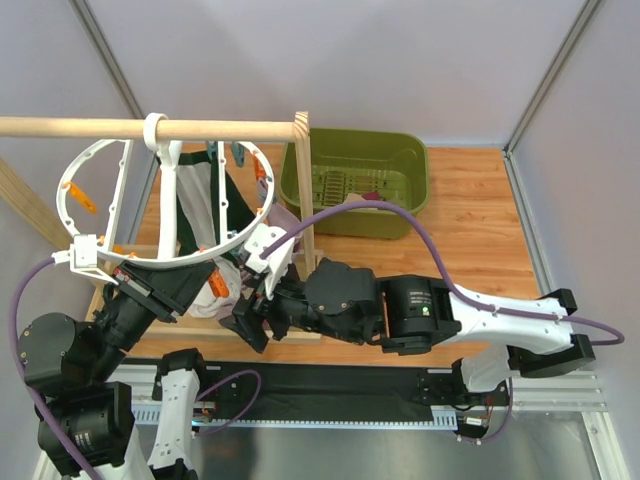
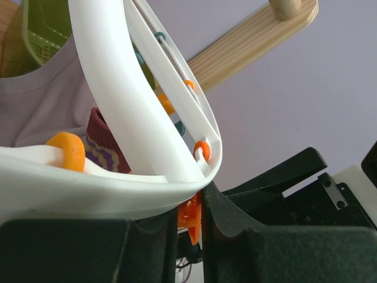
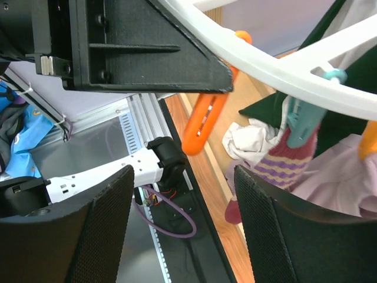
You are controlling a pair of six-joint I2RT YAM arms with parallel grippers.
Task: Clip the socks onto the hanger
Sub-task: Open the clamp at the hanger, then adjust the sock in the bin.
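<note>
Item: socks going onto the hanger (image 2: 118, 88), logged by me from the remote desk.
Landmark: the hanger, a white spoked ring hooked over the wooden rod (image 1: 100, 127). Every place below is given from it.
Done: one striped sock (image 3: 277, 168) hangs under the hanger's near rim, pinched at its upper end by a teal clip (image 3: 300, 118), maroon toe lowest.
Left to do: I judge the job part-way. A maroon scrap (image 1: 370, 197) in the green bin (image 1: 340, 222), on the table (image 1: 480, 220) beyond the hanger's right side, looks to me like another sock waiting. How many more there are I cannot tell.
Left gripper (image 2: 189, 206): closed at the hanger's near rim, a little right of its middle, with an orange clip (image 3: 203, 124) nipped between its fingers and the ring lying across the finger tops.
Right gripper (image 3: 184, 177): jaws spread wide, nothing between them, sitting just under the hanger's near rim.
Sock to right gripper: the striped sock hangs beyond one finger of the right gripper, behind it in the wrist view. I see no touch.
Clip to right gripper: the orange clip dangles from the hanger's rim above the gap in the jaws, holding no fabric.
My reading: that pinched orange clip is the next slot, so the right gripper must fetch a sock for it.
</note>
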